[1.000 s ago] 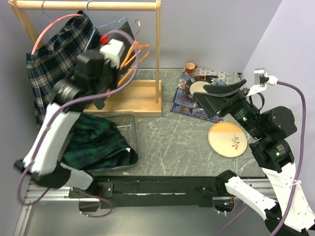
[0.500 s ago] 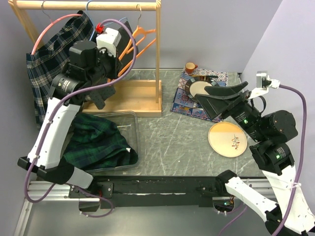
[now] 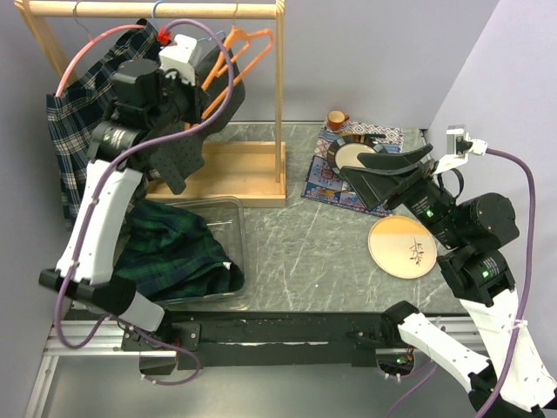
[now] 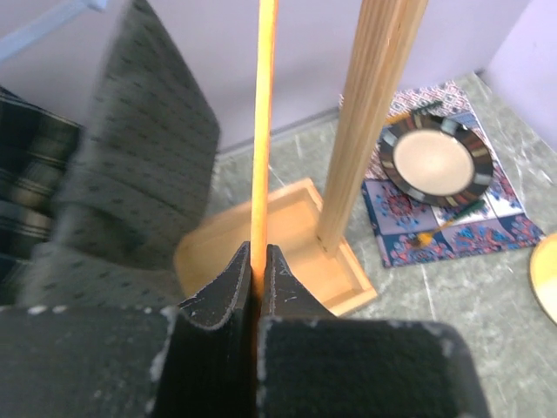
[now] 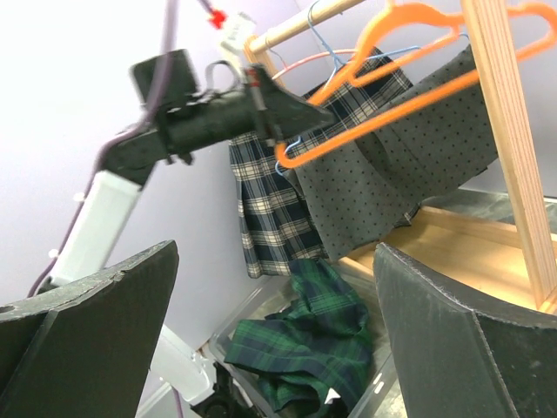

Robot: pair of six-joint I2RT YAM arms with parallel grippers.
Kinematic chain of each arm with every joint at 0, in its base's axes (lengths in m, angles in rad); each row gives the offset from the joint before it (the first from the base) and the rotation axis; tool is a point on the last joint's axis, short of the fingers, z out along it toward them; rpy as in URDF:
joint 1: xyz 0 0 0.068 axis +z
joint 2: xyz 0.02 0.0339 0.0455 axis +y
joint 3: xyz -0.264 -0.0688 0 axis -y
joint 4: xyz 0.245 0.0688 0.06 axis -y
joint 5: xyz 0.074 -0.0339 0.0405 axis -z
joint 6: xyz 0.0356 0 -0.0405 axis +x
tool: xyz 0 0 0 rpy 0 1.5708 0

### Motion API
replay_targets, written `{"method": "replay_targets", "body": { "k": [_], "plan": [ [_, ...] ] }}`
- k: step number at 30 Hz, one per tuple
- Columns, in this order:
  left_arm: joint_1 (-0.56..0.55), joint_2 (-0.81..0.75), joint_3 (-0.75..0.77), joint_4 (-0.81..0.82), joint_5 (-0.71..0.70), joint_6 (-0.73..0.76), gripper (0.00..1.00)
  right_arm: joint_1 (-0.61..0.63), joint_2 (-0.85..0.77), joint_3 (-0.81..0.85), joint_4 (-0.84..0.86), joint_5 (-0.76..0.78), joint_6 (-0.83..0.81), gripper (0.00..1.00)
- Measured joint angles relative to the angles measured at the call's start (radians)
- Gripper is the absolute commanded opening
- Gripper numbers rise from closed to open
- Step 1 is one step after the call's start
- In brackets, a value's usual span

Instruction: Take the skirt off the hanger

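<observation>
Bare table (image 3: 296, 248) is lying open in the middle, between the rack's post (image 3: 280, 96) and the placemat (image 3: 320, 187). On the left, the clear bin (image 3: 235, 228) and wooden base (image 3: 248, 170) are blocking low passage, and the grey skirt (image 3: 184, 161) seems to be filling the room under the rail (image 3: 96, 9).

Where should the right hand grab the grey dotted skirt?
Take the loose lower hem of the grey skirt, coming from the right and staying clear of the wooden post. Its top hangs on the blue hanger, while the left hand clamps the orange one. The hem hangs free and thin, probably an easy pinch for the open right hand.
</observation>
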Motion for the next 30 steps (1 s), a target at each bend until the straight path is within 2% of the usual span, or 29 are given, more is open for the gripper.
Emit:
{"method": "replay_targets", "body": {
  "k": [8,9,10,11,14,15,21,25,28,30],
  "plan": [
    [0.007,0.063,-0.045,0.05,0.096,-0.045,0.02,0.0,-0.008,-0.013,0.01,0.0,0.001,1.0],
    [0.007,0.063,-0.047,0.053,0.104,-0.05,0.08,0.0,-0.008,-0.014,0.01,-0.001,0.001,1.0],
    [0.007,0.063,-0.05,0.058,0.114,-0.062,0.38,0.0,-0.008,-0.015,0.011,-0.001,0.002,1.0],
    [0.007,0.061,-0.055,0.065,0.123,-0.07,0.51,0.0,-0.008,-0.017,0.012,-0.001,0.005,1.0],
    [0.007,0.059,-0.077,0.084,0.161,-0.096,0.78,0.0,-0.008,-0.023,0.021,-0.004,0.009,1.0],
    [0.008,0.055,-0.092,0.091,0.174,-0.107,0.81,0.0,-0.008,-0.025,0.023,-0.005,0.01,1.0],
    [0.008,-0.053,-0.227,0.094,0.2,-0.125,0.83,0.0,-0.016,-0.04,0.032,-0.008,0.02,1.0],
    [0.008,-0.185,-0.294,0.117,0.188,-0.125,0.85,0.0,-0.021,-0.045,0.034,-0.008,0.023,1.0],
    [0.007,-0.28,-0.288,0.107,0.099,-0.125,0.83,0.0,-0.021,-0.045,0.032,-0.007,0.023,1.0],
    [0.007,-0.295,-0.224,0.083,-0.003,-0.124,0.83,0.0,-0.023,-0.046,0.029,-0.007,0.023,1.0]
  ]
}}
